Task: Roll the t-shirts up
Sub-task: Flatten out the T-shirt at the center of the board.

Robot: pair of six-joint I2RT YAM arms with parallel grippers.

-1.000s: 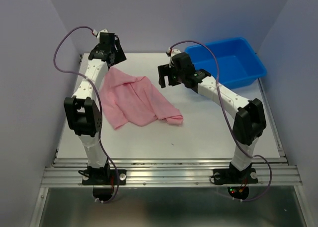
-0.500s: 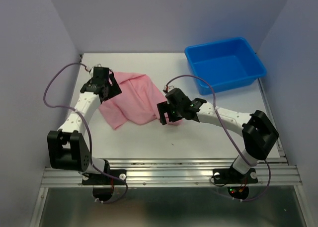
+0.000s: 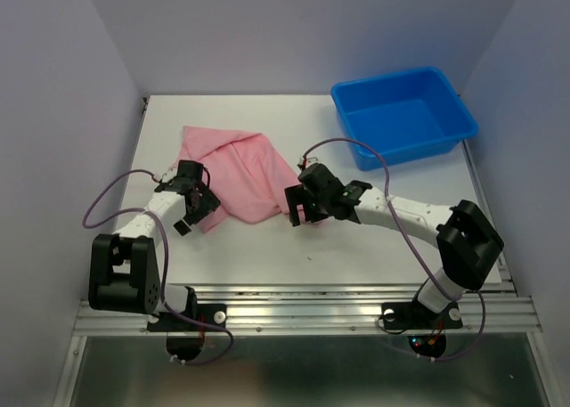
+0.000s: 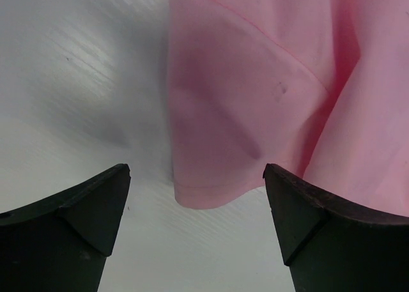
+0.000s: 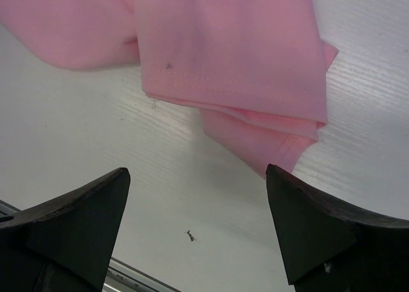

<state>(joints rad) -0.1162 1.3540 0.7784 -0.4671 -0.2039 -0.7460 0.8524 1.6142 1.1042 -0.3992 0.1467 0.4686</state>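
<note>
A light pink t-shirt (image 3: 239, 168) lies crumpled on the white table (image 3: 374, 247), left of centre. My left gripper (image 3: 194, 213) is open and empty, low at the shirt's near left corner; in the left wrist view the hem (image 4: 211, 193) lies just ahead of the gap between the fingers (image 4: 77, 209). My right gripper (image 3: 299, 207) is open and empty at the shirt's near right corner; in the right wrist view the folded pink edge (image 5: 255, 122) lies ahead of the fingers (image 5: 319, 222).
A rigid blue plastic tub (image 3: 405, 113) stands at the back right of the table. A metal rail (image 3: 303, 311) runs along the near edge by the arm bases. A small dark speck (image 5: 190, 235) lies on the table near the right gripper.
Both arms have come down from above the table to the shirt's near corners. The left gripper moved toward the near edge, past the shirt's left side. The shirt has shifted slightly.
</note>
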